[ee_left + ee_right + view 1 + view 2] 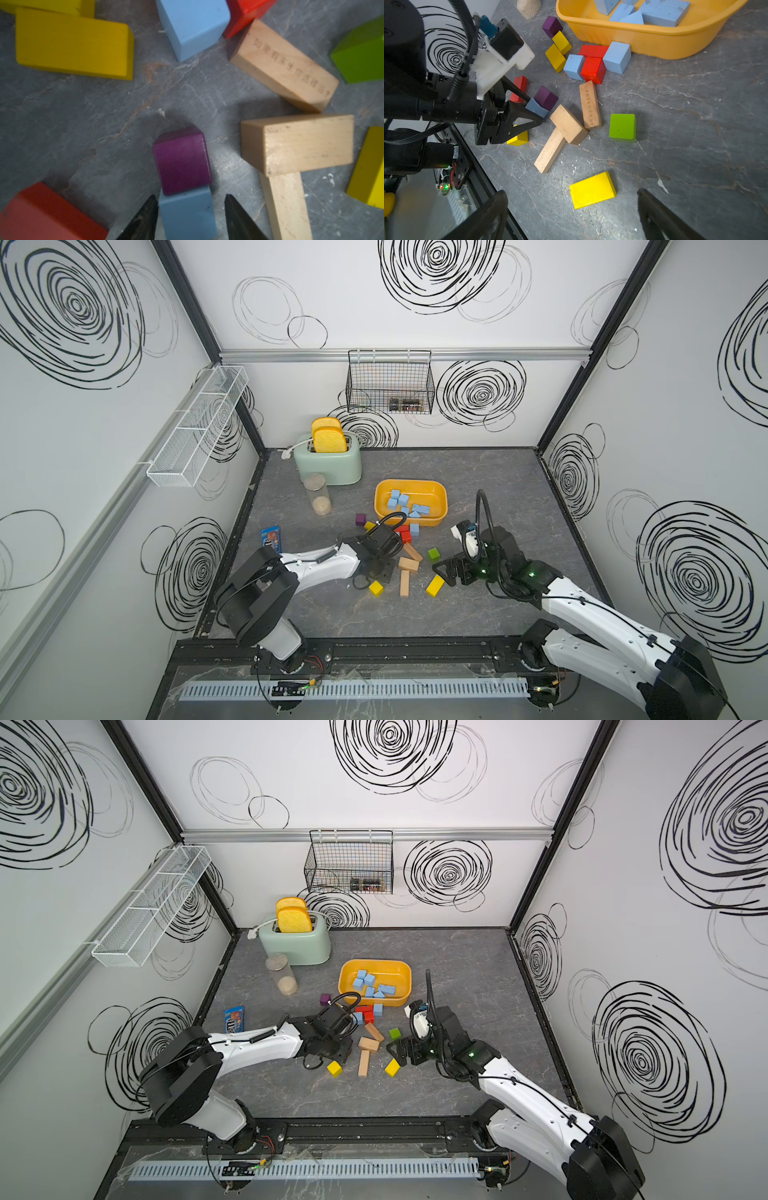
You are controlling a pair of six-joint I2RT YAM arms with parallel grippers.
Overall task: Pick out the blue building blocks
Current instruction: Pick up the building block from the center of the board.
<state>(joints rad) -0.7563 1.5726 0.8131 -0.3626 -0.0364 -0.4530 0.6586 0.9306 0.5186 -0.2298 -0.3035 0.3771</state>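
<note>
Several blue building blocks (pixel 405 504) lie in the yellow tub (pixel 440 489). Two more blue cubes (pixel 616 57) (pixel 573 66) sit on the table just in front of it, against red blocks (pixel 592 69). Another blue block (pixel 187 212) lies between the fingers of my left gripper (pixel 190 197), with a purple cube (pixel 182 160) against its far end. One finger touches the block and a gap shows at the other. My right gripper (pixel 572 192) hangs wide open over a flat yellow block (pixel 592 190), holding nothing.
Plain wooden bricks (pixel 409 564), a green cube (pixel 433 554), yellow blocks (pixel 376 588) and another purple cube (pixel 360 519) are scattered mid-table. A mint toaster (pixel 328 462) and a clear jar (pixel 318 499) stand at the back left. A blue candy packet (pixel 271 538) lies by the left wall.
</note>
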